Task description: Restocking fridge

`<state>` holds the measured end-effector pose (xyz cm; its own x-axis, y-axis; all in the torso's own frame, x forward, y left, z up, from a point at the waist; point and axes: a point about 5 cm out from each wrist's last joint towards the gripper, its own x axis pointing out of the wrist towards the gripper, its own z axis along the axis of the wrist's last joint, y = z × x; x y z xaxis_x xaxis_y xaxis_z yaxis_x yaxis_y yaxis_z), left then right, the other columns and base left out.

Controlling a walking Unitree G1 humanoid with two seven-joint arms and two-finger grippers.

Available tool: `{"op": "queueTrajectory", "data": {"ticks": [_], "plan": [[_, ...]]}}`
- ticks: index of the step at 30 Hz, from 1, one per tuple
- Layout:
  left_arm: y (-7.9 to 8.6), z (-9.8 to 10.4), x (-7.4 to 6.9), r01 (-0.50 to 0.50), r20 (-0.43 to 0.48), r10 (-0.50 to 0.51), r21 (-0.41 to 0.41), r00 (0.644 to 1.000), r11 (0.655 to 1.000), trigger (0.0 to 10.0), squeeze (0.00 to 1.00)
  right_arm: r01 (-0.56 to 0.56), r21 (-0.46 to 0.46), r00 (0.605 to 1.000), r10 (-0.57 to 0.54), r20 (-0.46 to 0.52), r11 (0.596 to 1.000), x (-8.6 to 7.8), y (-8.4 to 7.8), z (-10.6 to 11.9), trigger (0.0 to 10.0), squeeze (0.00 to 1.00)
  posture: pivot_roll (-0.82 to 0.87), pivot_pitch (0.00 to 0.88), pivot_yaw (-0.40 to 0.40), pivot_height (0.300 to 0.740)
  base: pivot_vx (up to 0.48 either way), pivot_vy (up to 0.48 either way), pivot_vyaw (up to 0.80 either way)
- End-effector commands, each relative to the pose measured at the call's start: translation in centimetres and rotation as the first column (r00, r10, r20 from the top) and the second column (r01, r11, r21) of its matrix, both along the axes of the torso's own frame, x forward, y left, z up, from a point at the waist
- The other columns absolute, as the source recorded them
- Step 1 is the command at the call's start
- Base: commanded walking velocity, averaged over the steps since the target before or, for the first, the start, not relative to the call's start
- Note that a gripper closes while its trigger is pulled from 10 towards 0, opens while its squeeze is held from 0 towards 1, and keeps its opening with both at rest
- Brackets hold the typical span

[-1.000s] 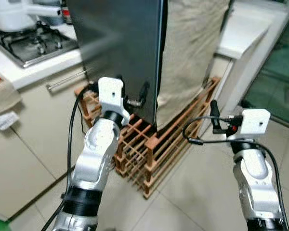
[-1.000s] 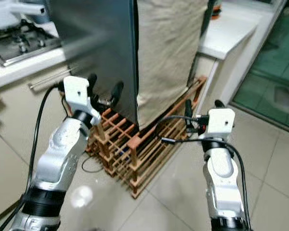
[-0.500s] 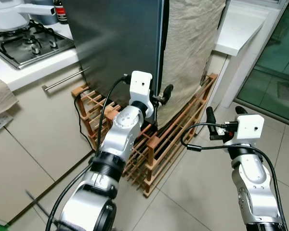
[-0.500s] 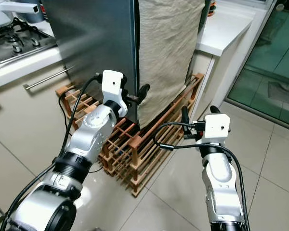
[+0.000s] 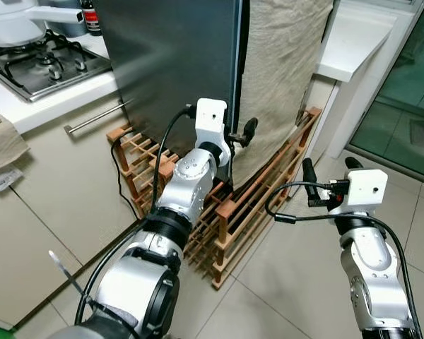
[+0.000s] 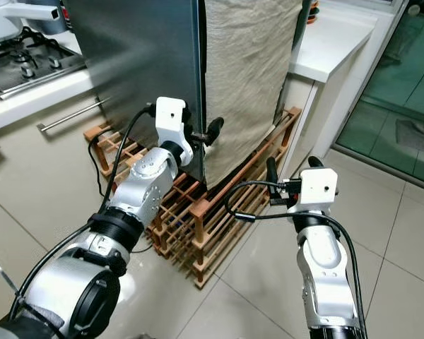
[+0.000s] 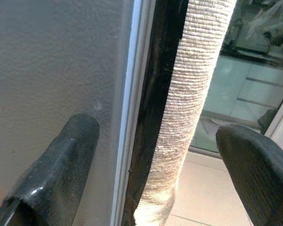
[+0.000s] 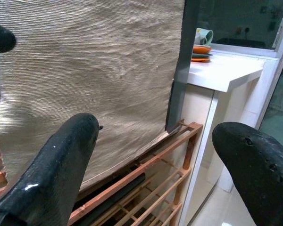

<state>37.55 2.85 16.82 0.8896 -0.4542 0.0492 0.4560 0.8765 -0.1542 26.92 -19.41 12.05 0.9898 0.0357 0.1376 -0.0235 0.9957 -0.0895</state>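
Observation:
The fridge stands ahead, its dark grey door (image 5: 169, 63) closed. A beige woven cloth (image 5: 283, 63) hangs down the side next to it. My left gripper (image 5: 234, 134) is open at the door's right edge. One finger (image 7: 75, 141) lies against the door face and the other finger (image 7: 250, 160) is out past the cloth, so the door edge (image 7: 153, 94) sits between them. My right gripper (image 5: 330, 166) is open with nothing in it, held low to the right and pointing at the cloth (image 8: 85, 70).
A wooden slatted rack (image 5: 233, 212) sits on the floor under the fridge. A gas hob (image 5: 42, 60) and a cabinet with a bar handle (image 5: 95, 116) are on the left. A white counter (image 5: 350, 42) with cups (image 8: 203, 37) and a glass door (image 5: 403, 106) are on the right.
My left gripper has moved right, from the door face to the door's right edge, and now straddles it. The right arm has barely moved. The camera has shifted a little.

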Motion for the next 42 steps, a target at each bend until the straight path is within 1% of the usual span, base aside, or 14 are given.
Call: {"op": "queueTrajectory", "data": {"ticks": [1,7,11,14,17,19,20,24,31,32,33,35,36,42], "plan": [[-1.0,0.5,0.0,0.035,0.014,-0.035,-0.009,0.999,0.999,10.0,0.00,-0.008,0.007,1.000,0.008,-0.021,1.000,0.0,0.1,-0.4,10.0,0.00,-0.17,0.000,0.041,0.740,0.000,0.000,0.00],[-2.1,1.1,0.0,0.078,0.017,-0.077,-0.037,0.997,0.996,10.0,0.00,-0.011,0.009,1.000,0.011,-0.022,1.000,0.1,0.2,-0.4,10.0,0.00,-0.16,0.000,0.042,0.740,0.000,0.000,0.00],[-2.6,1.6,0.1,0.107,-0.005,-0.108,-0.094,0.994,0.990,10.0,0.00,-0.013,0.010,1.000,0.013,-0.024,1.000,0.1,0.2,-0.5,10.0,0.00,-0.16,0.000,0.042,0.740,0.000,0.000,0.00],[-3.0,2.0,0.1,0.119,-0.003,-0.120,-0.113,0.993,0.986,10.0,0.00,-0.014,0.009,1.000,0.015,-0.027,1.000,0.0,0.2,-0.5,10.0,0.00,-0.16,0.000,0.042,0.740,0.000,0.000,0.00],[-3.4,2.5,0.2,0.145,-0.015,-0.150,-0.174,0.989,0.974,10.0,0.00,-0.015,0.006,0.999,0.015,-0.031,1.000,-0.1,0.2,-0.6,10.0,0.00,-0.18,0.000,0.046,0.740,0.000,0.000,0.00],[-3.6,2.9,0.2,0.165,-0.007,-0.170,-0.193,0.985,0.967,10.0,0.00,-0.014,0.004,0.999,0.014,-0.033,1.000,-0.1,0.1,-0.7,10.0,0.00,-0.18,0.000,0.049,0.740,0.000,0.000,0.00],[-3.6,3.1,0.1,0.178,0.012,-0.179,-0.182,0.984,0.967,10.0,0.00,-0.011,0.003,0.999,0.012,-0.034,1.000,-0.2,0.1,-0.7,10.0,0.00,-0.18,0.000,0.049,0.740,0.000,0.000,0.00],[-3.6,3.1,0.1,0.181,0.024,-0.179,-0.152,0.984,0.972,10.0,0.00,-0.008,0.001,0.999,0.008,-0.038,1.000,-0.3,0.0,-0.8,10.0,0.00,-0.18,0.000,0.049,0.740,0.000,0.000,0.00],[-3.6,3.0,-0.3,0.190,0.047,-0.185,-0.134,0.982,0.973,10.0,0.00,-0.006,-0.003,0.999,0.006,-0.047,1.000,-0.3,-0.1,-1.0,10.0,0.00,-0.18,0.000,0.048,0.740,0.000,0.000,0.00],[-3.4,3.1,-0.6,0.173,0.104,-0.165,-0.078,0.981,0.982,10.0,0.00,-0.005,-0.005,0.999,0.005,-0.049,1.000,-0.4,-0.2,-1.1,10.0,0.00,-0.17,0.000,0.046,0.740,0.000,0.000,0.00],[-3.3,3.1,-0.7,0.163,0.123,-0.156,-0.054,0.980,0.985,10.0,0.00,-0.005,-0.005,0.999,0.004,-0.050,1.000,-0.4,-0.2,-1.1,10.0,0.00,-0.17,0.000,0.046,0.740,0.000,0.000,0.00],[-3.2,3.1,-0.8,0.157,0.134,-0.151,-0.040,0.979,0.987,10.0,0.00,-0.005,-0.005,0.999,0.004,-0.050,1.000,-0.4,-0.2,-1.1,10.0,0.00,-0.17,0.000,0.046,0.740,0.000,0.000,0.00],[-2.8,3.1,-1.0,0.132,0.165,-0.128,-0.011,0.978,0.991,10.0,0.00,-0.002,-0.005,0.999,0.002,-0.053,1.000,-0.5,-0.2,-1.2,10.0,0.00,-0.17,0.000,0.047,0.740,0.000,0.000,0.00],[-3.0,3.0,-1.7,0.157,0.163,-0.150,-0.034,0.975,0.987,10.0,0.00,-0.006,-0.006,0.998,0.006,-0.062,1.000,-0.5,-0.2,-1.4,10.0,0.00,-0.16,0.000,0.040,0.740,0.000,0.000,0.00]]}}
